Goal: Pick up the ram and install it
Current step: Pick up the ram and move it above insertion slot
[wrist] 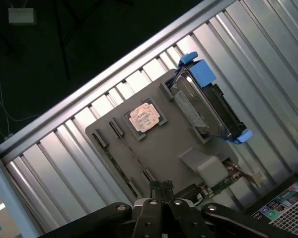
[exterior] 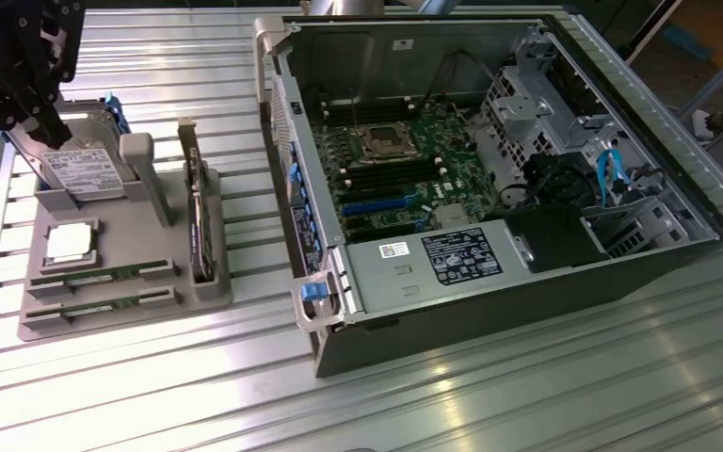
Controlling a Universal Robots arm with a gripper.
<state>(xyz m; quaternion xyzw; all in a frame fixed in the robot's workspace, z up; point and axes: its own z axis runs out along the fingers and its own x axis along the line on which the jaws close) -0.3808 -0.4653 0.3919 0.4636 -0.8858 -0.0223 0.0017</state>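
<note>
Exterior view first: your gripper (exterior: 45,122) hangs over the end of the grey holder tray (exterior: 123,315) where the hard drive (exterior: 86,169) stands, its jaws pinched together on nothing. The ram (exterior: 95,276) sits on edge in its slot at the tray's other end, with a second stick (exterior: 86,303) just beside it. Both are untouched and well apart from the fingertips. The open computer case (exterior: 500,188) lies to the exterior view's right, its motherboard (exterior: 393,169) exposed. You're in the approach, I'd say, with no pick made yet.

Wrist view now: the gripper (wrist: 162,187) is clenched and empty. Below it are the tray (wrist: 174,144), the CPU (wrist: 145,118), and the ram (wrist: 134,157) as a thin edge-on line. The grab calls for spread jaws squared across that slim board, and a straight descent clear of the tray's posts.
</note>
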